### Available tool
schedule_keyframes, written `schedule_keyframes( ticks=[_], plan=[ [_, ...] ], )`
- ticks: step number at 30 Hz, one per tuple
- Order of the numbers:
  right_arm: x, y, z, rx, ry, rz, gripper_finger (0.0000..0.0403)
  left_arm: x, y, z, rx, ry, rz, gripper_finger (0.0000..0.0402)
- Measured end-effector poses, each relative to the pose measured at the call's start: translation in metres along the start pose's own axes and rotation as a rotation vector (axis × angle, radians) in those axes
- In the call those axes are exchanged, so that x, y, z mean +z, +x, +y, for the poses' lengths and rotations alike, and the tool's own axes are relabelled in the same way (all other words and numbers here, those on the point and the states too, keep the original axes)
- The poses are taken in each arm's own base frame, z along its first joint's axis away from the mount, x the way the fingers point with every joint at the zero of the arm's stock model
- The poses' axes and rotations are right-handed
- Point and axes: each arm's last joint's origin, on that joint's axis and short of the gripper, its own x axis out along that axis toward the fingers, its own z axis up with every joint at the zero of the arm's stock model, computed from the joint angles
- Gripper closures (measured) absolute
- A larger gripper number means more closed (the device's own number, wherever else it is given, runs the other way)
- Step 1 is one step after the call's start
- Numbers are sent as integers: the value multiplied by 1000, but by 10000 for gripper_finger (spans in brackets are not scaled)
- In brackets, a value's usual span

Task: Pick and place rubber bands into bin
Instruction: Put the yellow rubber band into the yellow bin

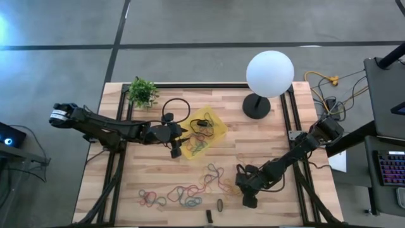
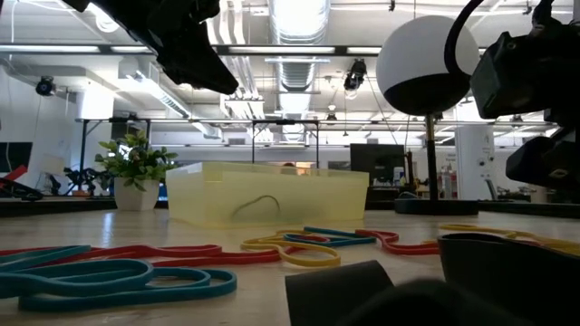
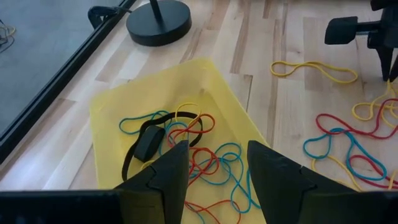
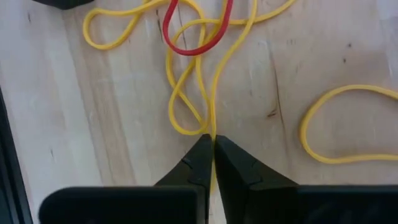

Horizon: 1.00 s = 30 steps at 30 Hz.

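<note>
The bin (image 1: 217, 124) is a shallow, see-through yellow tray sitting at a slant near the middle of the wooden desk (image 1: 266, 145), with a tangle of blue, red, yellow and black rubber bands (image 3: 186, 146) already lying in it. The left pincer (image 3: 214, 163) hangs just over the bin's near edge with its fingers apart and nothing between them.

More loose bands (image 1: 180, 193) are strewn along the front of the desk in red, blue, green and yellow. Over at the right end of that scatter the right pincer (image 4: 211, 155) is down on the wood, its tips pressed together on a thin yellow band (image 4: 193, 74) that loops away from them, crossed by a red one (image 4: 199, 31). This pincer is well apart from the bin.
</note>
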Motion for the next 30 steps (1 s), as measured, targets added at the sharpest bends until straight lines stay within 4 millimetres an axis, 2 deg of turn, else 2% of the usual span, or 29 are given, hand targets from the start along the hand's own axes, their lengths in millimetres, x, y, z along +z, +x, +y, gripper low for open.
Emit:
schedule_keyframes(
  ticks=[5,9,18,30],
  plan=[
    [0,-1,0,-22,23,-7,394,0,0,0,0,0,0,253],
    [2,-7,1,-109,21,-21,394,0,0,0,0,1,1,253],
    [11,-25,5,-316,-24,-29,395,0,0,0,0,2,1,253],
    [29,-56,23,-424,-44,-123,395,0,0,0,0,2,1,253]
  ],
)
